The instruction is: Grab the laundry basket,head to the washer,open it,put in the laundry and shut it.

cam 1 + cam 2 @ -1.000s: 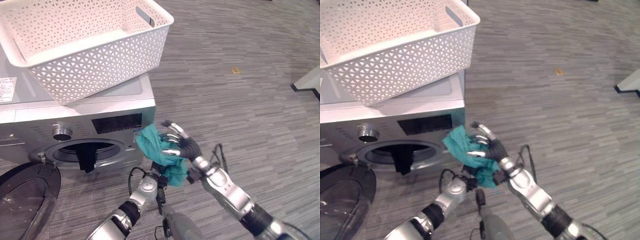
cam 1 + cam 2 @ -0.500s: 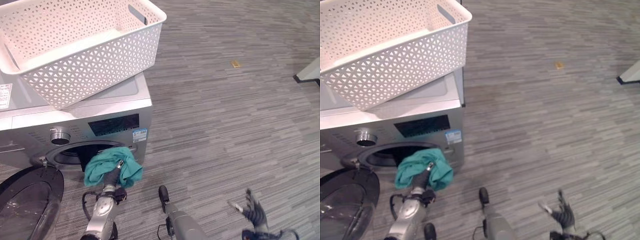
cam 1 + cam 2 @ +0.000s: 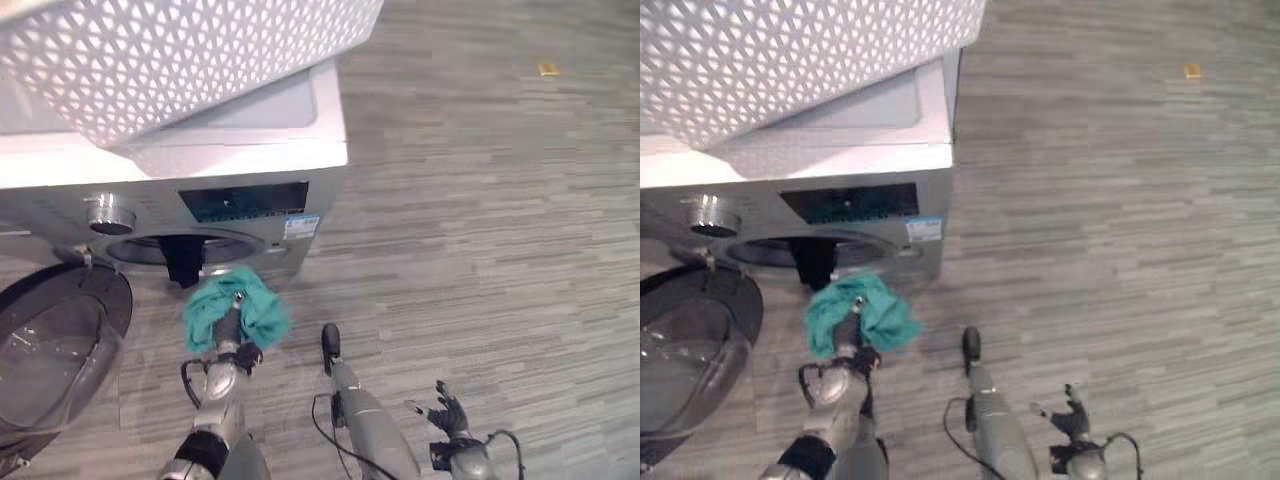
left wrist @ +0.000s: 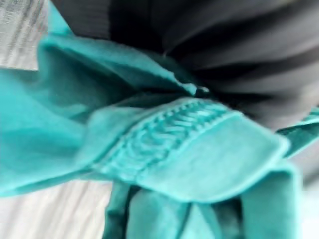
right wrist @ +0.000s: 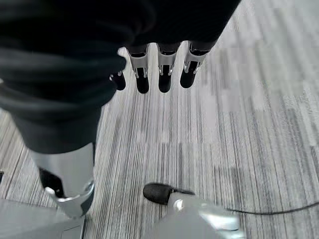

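A teal cloth (image 3: 237, 312) is bunched round my left hand (image 3: 231, 350), which is shut on it just in front of and below the washer's round opening (image 3: 180, 247). In the left wrist view the cloth's folds (image 4: 164, 149) gather against the hand's dark cover. A dark garment (image 3: 183, 268) hangs out over the opening's lower rim. The washer door (image 3: 55, 345) stands swung open at the lower left. On top of the washer (image 3: 250, 150) sits the white lattice basket (image 3: 180, 50). My right hand (image 3: 447, 408) hangs low at the right over the floor, its fingers (image 5: 164, 74) straight and holding nothing.
Grey striped carpet (image 3: 500, 230) spreads to the right of the washer. A small yellow scrap (image 3: 548, 68) lies on it far off. The open door takes up the space left of my left arm.
A second ago both hands held the teal cloth; the right hand let go and dropped to the lower right. The left hand carried the cloth over before the opening. The camera has tilted down.
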